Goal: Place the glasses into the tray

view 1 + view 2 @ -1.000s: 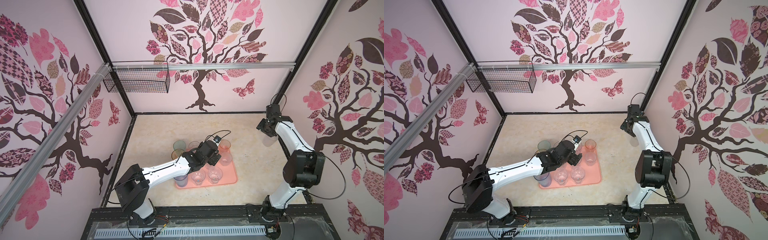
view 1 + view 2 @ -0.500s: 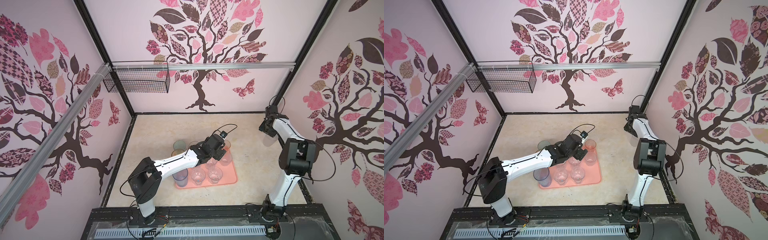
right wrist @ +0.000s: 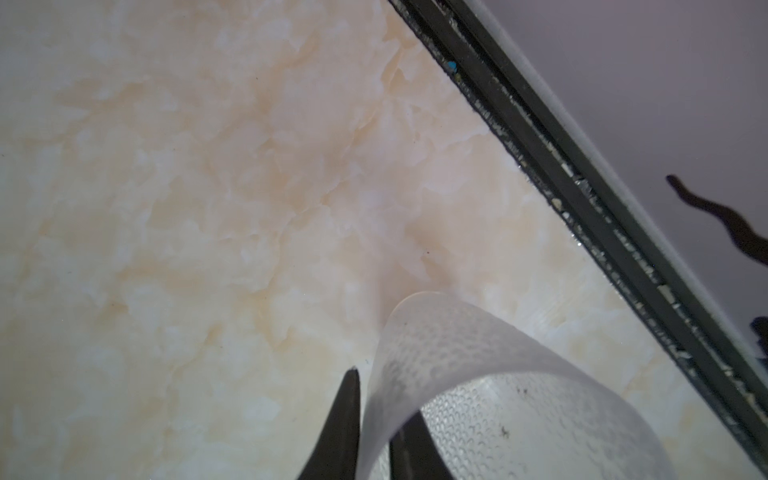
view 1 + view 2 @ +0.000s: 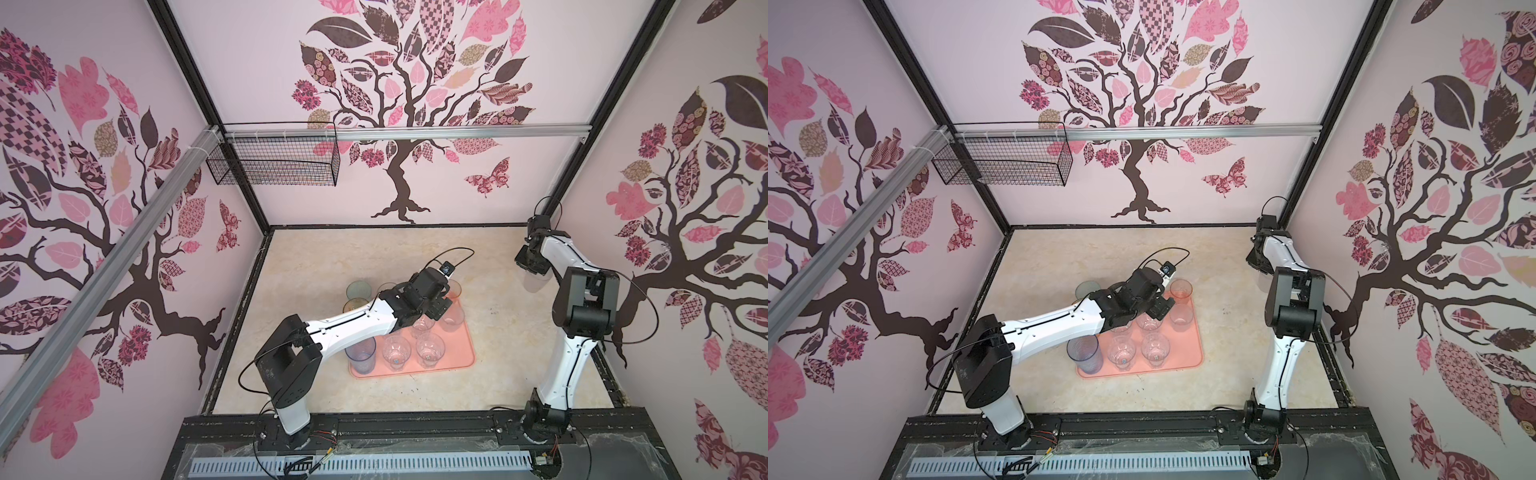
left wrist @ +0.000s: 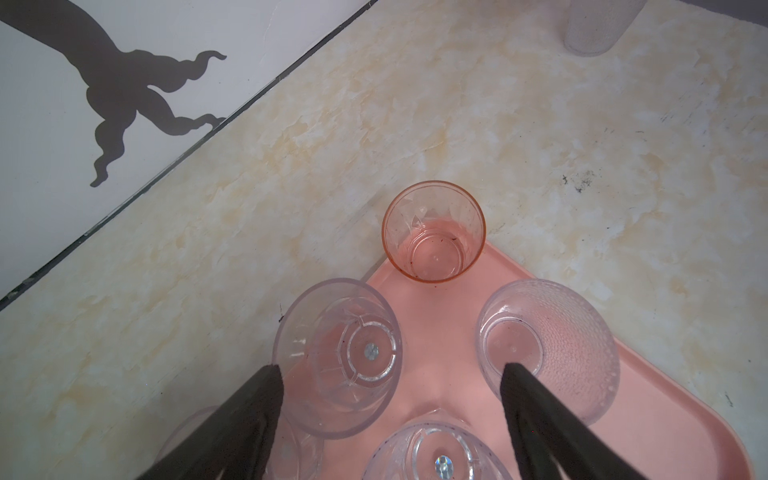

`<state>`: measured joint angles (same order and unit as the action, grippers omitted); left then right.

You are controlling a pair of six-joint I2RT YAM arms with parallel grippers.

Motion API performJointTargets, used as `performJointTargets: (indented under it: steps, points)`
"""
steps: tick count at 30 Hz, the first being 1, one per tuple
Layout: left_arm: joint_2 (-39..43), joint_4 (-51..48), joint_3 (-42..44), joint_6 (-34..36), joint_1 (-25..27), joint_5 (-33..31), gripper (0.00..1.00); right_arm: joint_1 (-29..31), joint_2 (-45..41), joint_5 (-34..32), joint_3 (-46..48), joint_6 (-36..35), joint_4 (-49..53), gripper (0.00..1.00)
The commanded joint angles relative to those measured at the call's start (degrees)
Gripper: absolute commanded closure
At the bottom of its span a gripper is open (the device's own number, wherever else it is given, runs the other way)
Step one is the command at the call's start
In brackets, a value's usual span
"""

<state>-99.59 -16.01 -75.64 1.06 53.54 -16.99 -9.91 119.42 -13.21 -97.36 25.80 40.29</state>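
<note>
Above the tray (image 4: 462,354), left claw (image 5: 390,368) spread wide, nothing gripped, clear glasses (image 4: 430,351) upright on it, right claw (image 3: 380,399) pinched on a dimpled tumbler (image 3: 498,395), at the right edge of the counter (image 4: 332,257)

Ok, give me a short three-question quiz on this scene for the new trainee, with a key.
1. True or false: the left gripper is shut.
2. What does the right gripper pinch? A) the wall of a dimpled clear glass; B) a spoon; C) a plate.
3. What colour is the tall glass at the near left corner of the tray?
Key: 1 false, it stands open; 2 A; 3 blue.
</note>
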Motion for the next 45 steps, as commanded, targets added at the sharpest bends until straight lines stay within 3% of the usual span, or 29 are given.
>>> performJointTargets:
  steps: [1,6,13,20,25,31,36,41,45]
  points:
    - [2.61,0.12,0.51,0.14,-0.13,-0.41,0.14,-0.13,-0.96,2.67,-0.72,0.81,1.94,0.93]
    - [5.2,-0.25,0.84,-1.11,-0.12,-0.63,0.14,1.98,-7.26,4.05,2.1,1.18,1.92,0.99]
    - [12.16,-1.43,4.19,-2.99,-0.03,-3.93,0.14,10.48,-19.91,3.44,7.75,-0.02,4.37,1.0]
    - [23.18,-3.4,11.31,-5.2,-0.72,-8.53,0.14,22.72,-33.99,0.61,21.67,-1.57,8.19,0.99]
    - [31.35,-6.99,18.08,-8.92,-1.32,-11.33,0.14,30.62,-40.0,-1.15,26.63,-1.85,15.4,0.98]
    - [40.96,-11.64,24.43,-14.26,-1.89,-13.52,0.14,42.69,-46.02,-3.18,33.26,4.06,21.26,0.98]
    - [47.26,-15.18,27.17,-16.84,-2.05,-13.33,0.14,53.23,-48.22,-3.38,36.61,10.92,21.7,0.98]
    - [49.79,-19.54,28.96,-17.88,-2.07,-15.05,0.14,62.68,-45.12,-3.07,36.97,15.42,19.29,0.99]
    - [52.01,-21.28,30.25,-18.77,-2.12,-15.26,0.14,66.65,-41.83,-1.42,37.12,16.91,15.44,0.99]
